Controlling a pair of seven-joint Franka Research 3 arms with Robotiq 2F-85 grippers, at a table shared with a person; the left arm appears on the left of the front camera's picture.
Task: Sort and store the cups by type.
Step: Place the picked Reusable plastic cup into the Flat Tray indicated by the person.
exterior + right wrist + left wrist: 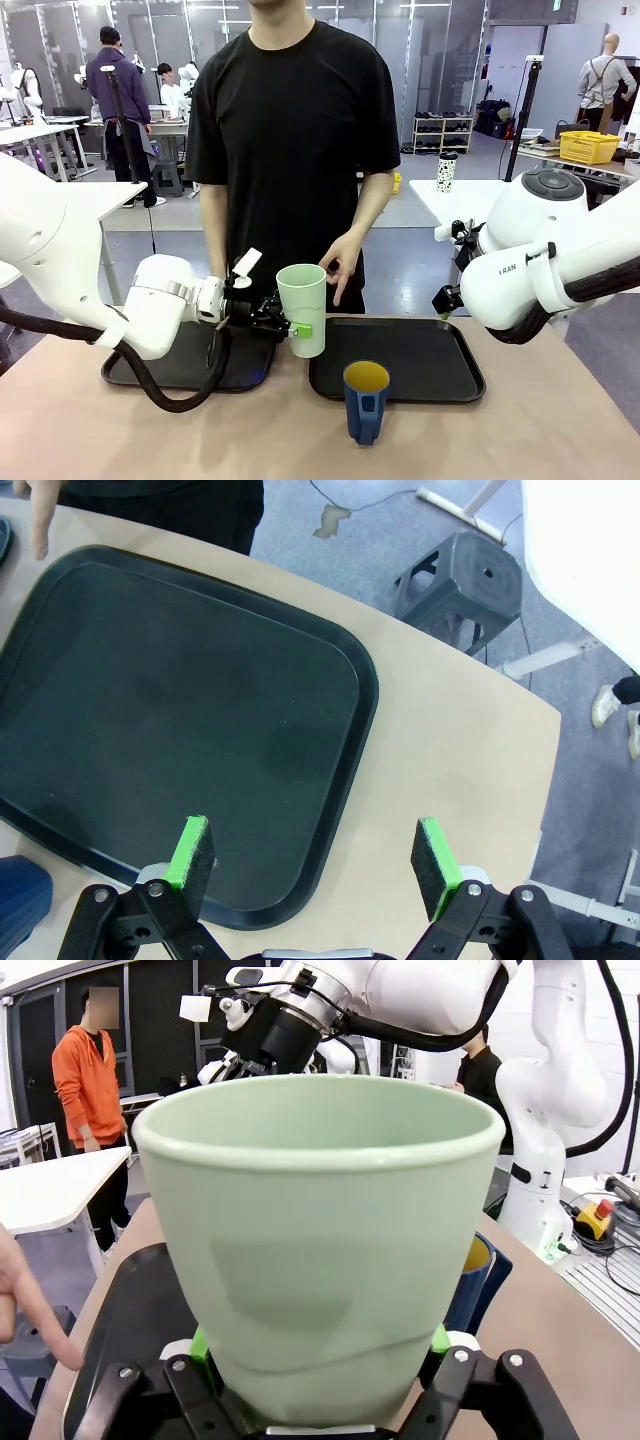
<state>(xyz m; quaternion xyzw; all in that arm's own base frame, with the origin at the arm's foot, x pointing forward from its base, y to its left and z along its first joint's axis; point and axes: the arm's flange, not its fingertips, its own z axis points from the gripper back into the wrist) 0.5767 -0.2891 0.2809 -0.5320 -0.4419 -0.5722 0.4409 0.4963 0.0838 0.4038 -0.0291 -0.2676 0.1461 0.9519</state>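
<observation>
Trays first: a second black tray [130, 372] lies on the table [560, 430] just left of the main black tray [440, 365], which I take as my reference. My left hand [290, 328] is clamped on the pale green tumbler [303, 300], with a green pad on either side of its lower wall. The tumbler is upright at the main tray's left edge, over the gap toward the second tray. I cannot tell whether its base touches anything. The person's hand [340, 265] hangs behind the main tray's far left corner, fingers pointing down. The dark blue mug [366, 402], yellow inside, stands upright on the table just off the main tray's near edge, its handle turned toward the robot's side. My right hand [315, 865] is spread wide and holds nothing. It hovers above the main tray's near right corner, one pad over the tray, the other over bare table.
</observation>
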